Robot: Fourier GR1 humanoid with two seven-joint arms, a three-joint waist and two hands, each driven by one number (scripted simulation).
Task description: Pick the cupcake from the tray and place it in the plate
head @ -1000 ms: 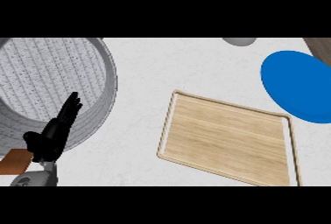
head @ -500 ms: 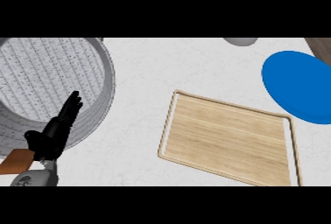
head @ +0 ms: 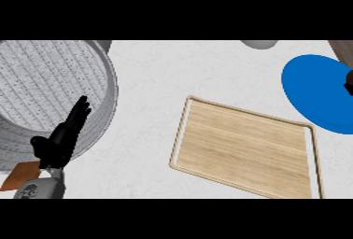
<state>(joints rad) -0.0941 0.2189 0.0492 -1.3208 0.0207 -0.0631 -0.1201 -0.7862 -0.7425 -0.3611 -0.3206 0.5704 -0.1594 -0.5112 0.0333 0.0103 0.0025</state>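
Cupcake: brown edge just visible at right frame edge, over blue plate, with right hand's black fingers. Wooden tray lies bare at centre-right of counter, tilted, nothing on its boards. Blue plate at right edge, partly cut off by frame, top also bare as far as visible. Small dark shape at plate's far right edge, approx where frame ends; little showing, part of right hand and the cupcake.

Progress, as judgement: pick seems done, since tray holds nothing; placing not confirmed, only cupcake's edge seen over plate. Left to do, prob.: set cupcake down on plate, let go, pull arm clear. Cannot verify any of that from here.

Left hand at lower left, fingers straight and together, pointing up, released, holding nothing; resting over rim of big grey ribbed basin. Grey forearm below it at bottom edge, w/ small brown patch beside. Right hand: only fingers in view at right edge, state unknown.

Other things: grey rounded object at top edge, mostly cropped, well apart from tray. Brownish strip at top right corner, beyond plate. Basin fills upper left, well apart from tray.

Obstacles: nothing lying btw tray and plate; plate just beside tray's far right corner, short clear path. Main trouble is view itself, w/ plate half out of frame, so drop spot hard to check.
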